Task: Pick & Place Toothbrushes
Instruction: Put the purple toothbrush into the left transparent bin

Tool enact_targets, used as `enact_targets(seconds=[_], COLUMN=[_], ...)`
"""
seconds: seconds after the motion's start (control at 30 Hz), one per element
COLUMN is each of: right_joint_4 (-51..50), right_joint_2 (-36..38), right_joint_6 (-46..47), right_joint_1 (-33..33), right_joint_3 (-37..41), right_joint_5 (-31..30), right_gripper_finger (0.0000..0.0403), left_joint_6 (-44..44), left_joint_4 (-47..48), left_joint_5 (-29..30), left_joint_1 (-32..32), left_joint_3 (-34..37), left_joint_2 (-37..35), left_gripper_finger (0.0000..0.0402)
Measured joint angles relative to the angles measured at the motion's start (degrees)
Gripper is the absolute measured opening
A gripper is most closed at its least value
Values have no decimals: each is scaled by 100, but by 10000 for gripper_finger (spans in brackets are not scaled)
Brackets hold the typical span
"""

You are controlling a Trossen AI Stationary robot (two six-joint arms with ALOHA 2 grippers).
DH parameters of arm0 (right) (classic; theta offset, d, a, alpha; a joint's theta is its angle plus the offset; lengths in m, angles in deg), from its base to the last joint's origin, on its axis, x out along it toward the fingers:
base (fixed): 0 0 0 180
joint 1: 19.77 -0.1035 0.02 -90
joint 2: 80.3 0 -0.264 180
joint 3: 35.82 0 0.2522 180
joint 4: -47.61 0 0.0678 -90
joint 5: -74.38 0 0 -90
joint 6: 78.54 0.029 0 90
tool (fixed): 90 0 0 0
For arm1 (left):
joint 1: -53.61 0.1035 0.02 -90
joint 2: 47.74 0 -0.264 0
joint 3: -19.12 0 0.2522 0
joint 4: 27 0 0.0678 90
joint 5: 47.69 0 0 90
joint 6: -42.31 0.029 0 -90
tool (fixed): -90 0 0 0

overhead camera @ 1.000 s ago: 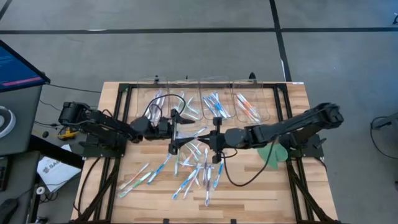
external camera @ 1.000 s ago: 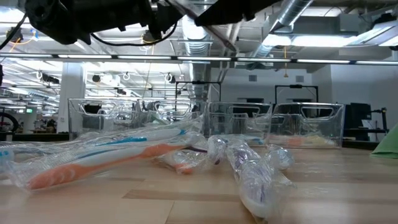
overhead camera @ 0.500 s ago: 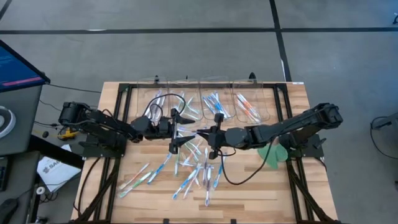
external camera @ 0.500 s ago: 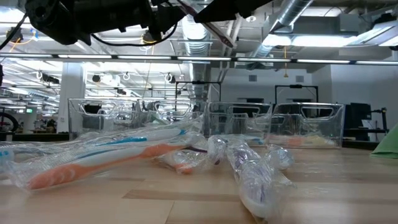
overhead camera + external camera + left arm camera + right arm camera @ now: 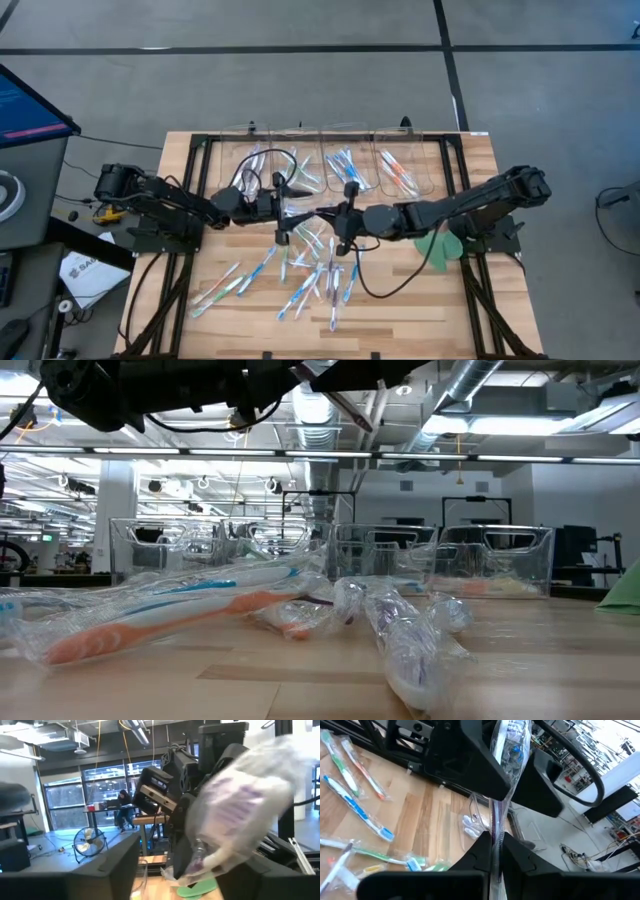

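Above the scattered pile of wrapped, translucent plastic toothbrushes [image 5: 300, 275] on the slatted wooden tabletop [image 5: 400, 300], we see the two dark arms meet nose to nose for what reads as a hand-over. The right gripper [image 5: 338, 213], on the far side of the pile from the camera-side table edge, has its fingers pressed together on the tail of one clear-wrapped toothbrush with purple accents [image 5: 510, 750], pinching the wrapper so the brush stands out ahead of it toward the other arm. The left gripper [image 5: 283, 211] faces it just beside, its fingers spread on either side of the brush's head end; in the left wrist view the wrapped head [image 5: 240, 805] fills the space between them, but we cannot tell whether they touch it yet. We judge the brush is held out in the air like this so the left arm can take a squarer grip before carrying it on.

Beyond the meeting point stands the row of clear plastic bins [image 5: 330, 165], several already holding brushes, which we take to be the destination. A flat green disc [image 5: 437, 247] lies under the right arm, away from the pile.
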Motion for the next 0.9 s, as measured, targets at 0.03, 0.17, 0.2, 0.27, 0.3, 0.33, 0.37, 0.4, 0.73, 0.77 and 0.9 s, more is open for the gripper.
enact_targets(seconds=[0.03, 0.17, 0.2, 0.27, 0.3, 0.33, 0.37, 0.4, 0.73, 0.77, 0.9], right_joint_4=[1, 9, 12, 17, 13, 9, 3, 1, -216, -218, -492], right_joint_2=[0, 0, 0, 0, 0, 0, 0, 0, -9, -9, -12], right_joint_6=[-19, -200, -240, -283, -293, -309, -322, -314, 640, 637, 87], right_joint_1=[24, 67, 67, 68, 71, 79, 94, 109, -55, -115, -496], right_joint_3=[0, 0, 0, 0, 0, 0, 0, 0, 0, 0, 2], right_joint_5=[1, -4, -20, -24, -26, -35, -38, -26, -1107, -1424, -2402], right_gripper_finger=[14, 14, 14, 16, 19, 23, 30, 38, 180, 197, 247], left_joint_6=[64, 194, 196, 260, 285, 286, 284, 281, 233, 235, 231], left_joint_4=[0, 4, 7, 11, 14, 11, 10, 7, 4, 5, 149], left_joint_5=[2, -2, -8, -49, -51, -42, -35, 0, 28, 73, 206], left_joint_1=[0, 0, -2, -7, -7, -6, -4, -4, -87, -104, -211], left_joint_3=[0, 0, 0, 0, 0, 0, 0, 0, 0, 0, 0], left_joint_2=[0, 0, 0, 0, 0, 0, 0, 0, 0, 0, -6], left_gripper_finger=[202, 121, 99, 54, 32, 19, 16, 17, 13, 13, 11])
